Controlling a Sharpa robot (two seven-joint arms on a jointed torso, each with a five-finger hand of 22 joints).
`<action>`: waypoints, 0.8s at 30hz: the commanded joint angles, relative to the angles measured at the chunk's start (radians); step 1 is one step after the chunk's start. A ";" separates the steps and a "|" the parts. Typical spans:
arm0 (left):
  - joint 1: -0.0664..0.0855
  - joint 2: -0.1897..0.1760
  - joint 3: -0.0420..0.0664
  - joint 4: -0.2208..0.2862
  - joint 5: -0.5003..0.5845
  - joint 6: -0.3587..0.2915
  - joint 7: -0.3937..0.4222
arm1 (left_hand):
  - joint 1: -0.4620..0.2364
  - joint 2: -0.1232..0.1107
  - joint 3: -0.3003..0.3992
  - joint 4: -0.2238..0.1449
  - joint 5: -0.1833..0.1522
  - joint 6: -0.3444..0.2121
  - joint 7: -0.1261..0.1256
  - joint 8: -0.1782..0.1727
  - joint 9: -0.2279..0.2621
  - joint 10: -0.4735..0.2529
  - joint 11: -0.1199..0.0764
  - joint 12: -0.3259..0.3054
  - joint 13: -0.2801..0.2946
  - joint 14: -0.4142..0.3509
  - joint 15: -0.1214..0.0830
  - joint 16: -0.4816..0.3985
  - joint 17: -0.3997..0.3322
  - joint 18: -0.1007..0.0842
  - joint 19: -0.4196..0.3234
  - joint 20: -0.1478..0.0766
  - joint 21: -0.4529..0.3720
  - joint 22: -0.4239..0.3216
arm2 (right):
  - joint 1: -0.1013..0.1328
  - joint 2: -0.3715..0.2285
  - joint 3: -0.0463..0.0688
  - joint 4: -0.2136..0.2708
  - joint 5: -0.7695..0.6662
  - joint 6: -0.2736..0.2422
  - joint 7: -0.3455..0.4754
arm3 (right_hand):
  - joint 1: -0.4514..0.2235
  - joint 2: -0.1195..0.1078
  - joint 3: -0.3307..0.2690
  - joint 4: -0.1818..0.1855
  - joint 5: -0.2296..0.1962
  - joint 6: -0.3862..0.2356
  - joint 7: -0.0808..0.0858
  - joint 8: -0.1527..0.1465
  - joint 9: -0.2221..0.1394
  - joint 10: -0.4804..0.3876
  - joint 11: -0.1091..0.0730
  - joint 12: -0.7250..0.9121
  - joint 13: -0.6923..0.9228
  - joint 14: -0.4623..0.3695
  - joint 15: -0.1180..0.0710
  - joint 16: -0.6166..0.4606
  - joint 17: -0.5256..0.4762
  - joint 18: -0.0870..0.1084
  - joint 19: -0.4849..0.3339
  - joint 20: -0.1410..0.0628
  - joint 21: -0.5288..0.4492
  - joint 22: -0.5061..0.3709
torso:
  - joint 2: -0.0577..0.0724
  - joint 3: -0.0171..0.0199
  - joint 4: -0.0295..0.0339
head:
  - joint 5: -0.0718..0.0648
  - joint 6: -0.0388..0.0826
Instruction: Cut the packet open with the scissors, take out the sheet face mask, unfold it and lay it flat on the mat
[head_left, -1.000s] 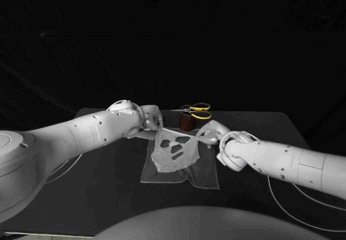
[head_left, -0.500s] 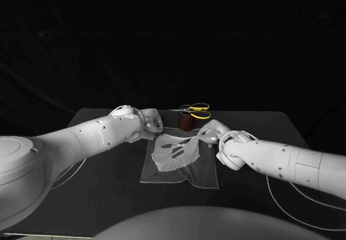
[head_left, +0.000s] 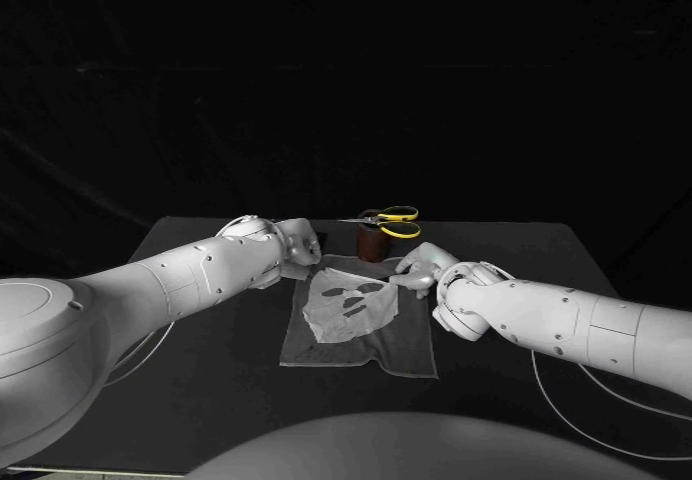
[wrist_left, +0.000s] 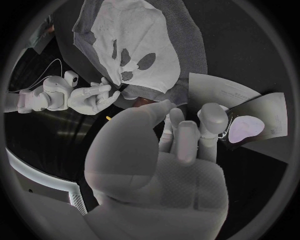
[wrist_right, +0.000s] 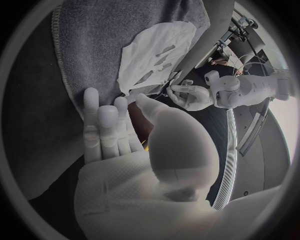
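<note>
Compared with a second ago, you are seeing the sheet face mask (head_left: 351, 310) sinking out of its lifted, stretched pose. It is now lying nearly flat on the mat (head_left: 400, 360), with its eye and mouth holes facing up. Both hands are staying at the mask's far edge.

Right hand (head_left: 415, 266): in the left wrist view, its thumb and fingers are opening at one upper corner of the mask.

Left hand (head_left: 299, 246): its fingertips have let go of the other upper corner and are just clear of it.

Scissors (head_left: 387, 220), yellow-handled, are resting on a brown holder (head_left: 372, 244) just behind the mat.

Cut packet (wrist_left: 247, 125) is lying on the table (head_left: 289, 410) near the left hand.
</note>
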 joint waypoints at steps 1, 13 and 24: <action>0.001 -0.020 0.003 0.018 0.053 -0.070 0.011 | -0.019 -0.013 -0.013 0.008 0.005 0.001 0.003 -0.010 -0.002 -0.001 0.004 -0.004 -0.009 -0.006 0.005 -0.001 -0.013 -0.011 -0.006 0.009 -0.013 -0.007 | 0.000 -0.014 0.001 0.014 -0.006 0.007 -0.007 | 0.000 -0.010 -0.010 0.003 0.004 -0.009 0.003 -0.004 -0.004 -0.006 0.001 0.005 -0.001 -0.007 0.001 -0.001 -0.002 0.011 -0.005 0.001 -0.005 -0.004 | 0.000 -0.0001 0.0015 | -0.002 0.000; 0.044 -0.178 0.052 0.216 0.190 -0.163 0.082 | -0.065 -0.090 -0.095 0.053 0.006 0.016 0.005 -0.055 -0.007 -0.044 0.011 -0.103 -0.095 -0.057 0.012 -0.027 -0.098 0.008 -0.063 0.019 -0.110 -0.074 | 0.003 -0.142 0.002 0.163 0.069 -0.070 0.145 | 0.057 0.026 -0.008 -0.005 0.007 0.053 -0.015 0.025 -0.010 0.040 -0.018 0.052 -0.012 0.101 -0.018 0.114 0.112 0.023 0.045 -0.005 0.012 -0.004 | 0.000 0.0009 0.0002 | -0.003 0.000; 0.066 -0.350 0.072 0.438 0.302 -0.168 0.132 | 0.005 -0.057 -0.031 0.039 0.006 0.051 0.008 -0.079 0.000 -0.023 0.017 -0.239 -0.182 -0.091 0.015 -0.056 -0.172 0.016 -0.077 0.021 -0.155 -0.111 | 0.005 -0.197 0.003 0.222 0.047 0.015 0.224 | 0.077 0.077 0.048 -0.035 0.007 0.136 -0.048 0.028 -0.043 0.325 -0.055 0.379 0.334 0.320 -0.058 0.337 0.422 -0.003 0.206 -0.049 0.266 0.091 | 0.004 0.0000 -0.0011 | -0.008 0.000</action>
